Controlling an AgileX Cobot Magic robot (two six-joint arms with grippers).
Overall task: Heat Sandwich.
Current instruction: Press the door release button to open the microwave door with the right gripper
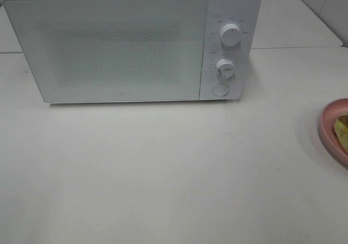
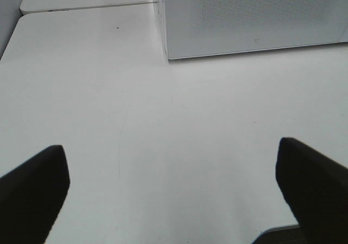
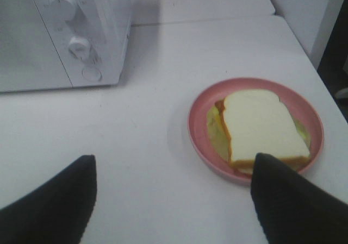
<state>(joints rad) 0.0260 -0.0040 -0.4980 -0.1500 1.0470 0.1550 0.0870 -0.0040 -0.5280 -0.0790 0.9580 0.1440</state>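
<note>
Right gripper (image 3: 174, 162): jaws wide, nothing held. Left gripper (image 2: 171, 146): spread full, empty, over tabletop (image 1: 163, 173). Microwave (image 1: 109, 43) upper left of high frame, door shut. Pink plate (image 1: 329, 124) cut by right edge, mid-height. Sandwich (image 3: 263, 124) on it, just ahead of right gripper, off-centre toward one finger. Right arm nearer, I judge.

White table (image 1: 163, 170), matte, faintly scuffed. White microwave (image 1: 109, 45) set toward the back, door shut, dials on its right side. Pink plate (image 1: 328, 129) at the far right edge of the high view, well apart from microwave. Second tabletop (image 1: 296, 16) butted on behind.
</note>
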